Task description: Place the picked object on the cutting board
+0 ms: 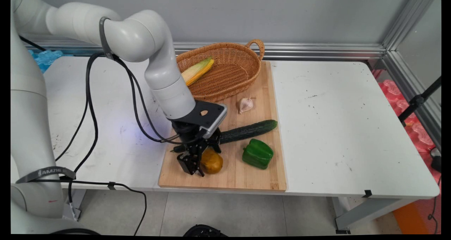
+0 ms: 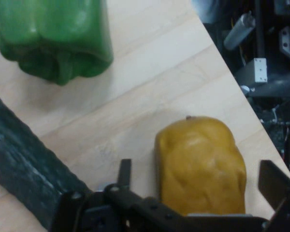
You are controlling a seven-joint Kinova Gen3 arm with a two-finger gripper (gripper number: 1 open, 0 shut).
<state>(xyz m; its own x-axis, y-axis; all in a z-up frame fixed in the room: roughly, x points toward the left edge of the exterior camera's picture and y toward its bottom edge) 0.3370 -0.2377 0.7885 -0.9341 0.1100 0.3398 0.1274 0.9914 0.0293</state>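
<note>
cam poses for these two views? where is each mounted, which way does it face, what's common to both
Main view: fixed above the table's near side, looking down across the white table toward the wall; shows the arm, its cables and the gripper low over the cutting board.
Hand view: on the hand, looking along the open gripper at the board; only its fingers and linkage show.
Shared: yellow-brown fruit, green pepper, cucumber.
</note>
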